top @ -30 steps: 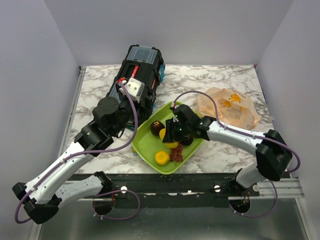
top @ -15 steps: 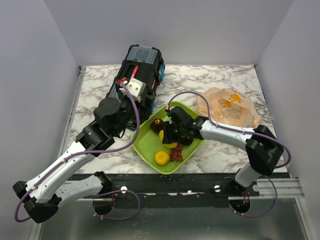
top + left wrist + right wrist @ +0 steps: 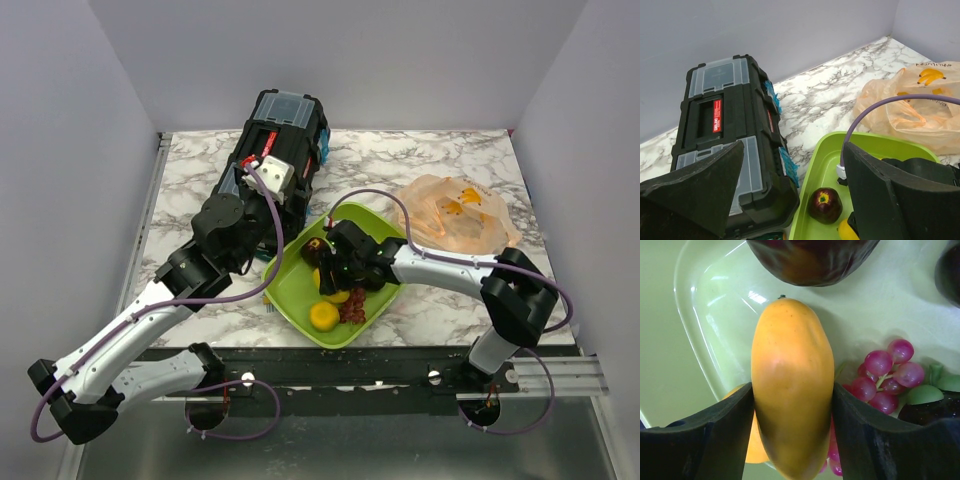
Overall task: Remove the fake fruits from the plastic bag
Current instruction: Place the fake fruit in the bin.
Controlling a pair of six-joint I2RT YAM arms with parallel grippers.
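Right gripper (image 3: pixel 792 395) opening around a yellow mango-shaped fruit (image 3: pixel 790 350) over the lime-green tray (image 3: pixel 290 300), red grape bunch (image 3: pixel 885 375) just beside it, peach plastic bag (image 3: pixel 455 215) right of the tray, left gripper (image 3: pixel 792 150) spread wide, empty, near black toolbox (image 3: pixel 720 115)

In the right wrist view a dark maroon fruit (image 3: pixel 810 260) is cut off by the top edge and a second dark fruit (image 3: pixel 951 270) by the right edge. The yellow fruit (image 3: pixel 792 385) hides most of an orange fruit (image 3: pixel 755 445) and part of the grapes (image 3: pixel 885 375). From above, the yellow shapes inside the bag (image 3: pixel 470 235) are too blurred to identify.
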